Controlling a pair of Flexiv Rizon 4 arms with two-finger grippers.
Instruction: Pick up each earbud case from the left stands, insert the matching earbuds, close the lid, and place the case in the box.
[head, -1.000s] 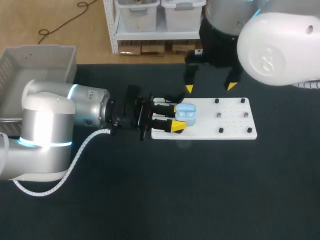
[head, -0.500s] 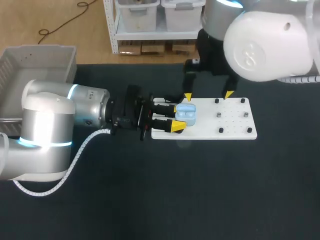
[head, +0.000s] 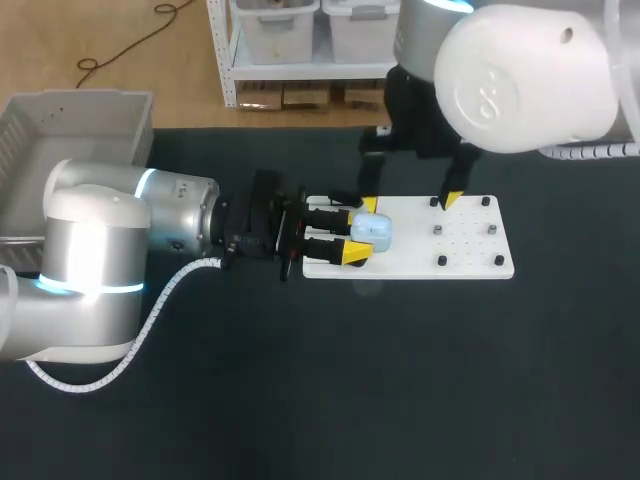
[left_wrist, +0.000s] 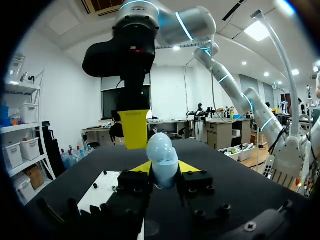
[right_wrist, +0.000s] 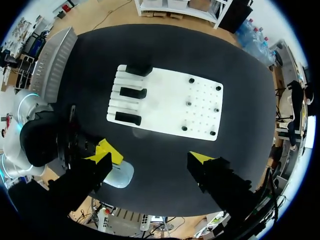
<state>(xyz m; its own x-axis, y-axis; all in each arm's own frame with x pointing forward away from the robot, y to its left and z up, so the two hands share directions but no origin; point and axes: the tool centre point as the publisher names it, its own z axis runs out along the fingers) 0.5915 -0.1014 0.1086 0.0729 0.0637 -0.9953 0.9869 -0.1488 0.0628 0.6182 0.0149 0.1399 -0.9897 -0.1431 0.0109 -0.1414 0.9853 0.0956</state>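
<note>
At the far left stands the grey box (head: 85, 97); the case is not yet in it. My left arm (head: 95, 250) lies along the table (head: 350, 400) toward the middle. My left gripper (head: 355, 234) is clamped from two sides on the light blue case (head: 375, 232) and holds it over the left end of the white board (head: 470, 258). The lid looks closed, so I judge that the earbuds are inside and the closing step is done, or nearly. What is left for this case is the way to the box. The three dark stands (right_wrist: 132, 92) on the board seem to carry nothing, but I cannot tell surely. My right gripper (head: 408, 202) hangs over the board with its fingers wide apart. One finger (left_wrist: 134, 129) is just beside the lid, perhaps touching it.

For moving, that finger is the nearest obstacle, so I think the right gripper should rise first. Then the case must go left, along my own arm, and over the wall of the box. The pegs (head: 440, 261) stand on the right part of the board, well apart from the case.
</note>
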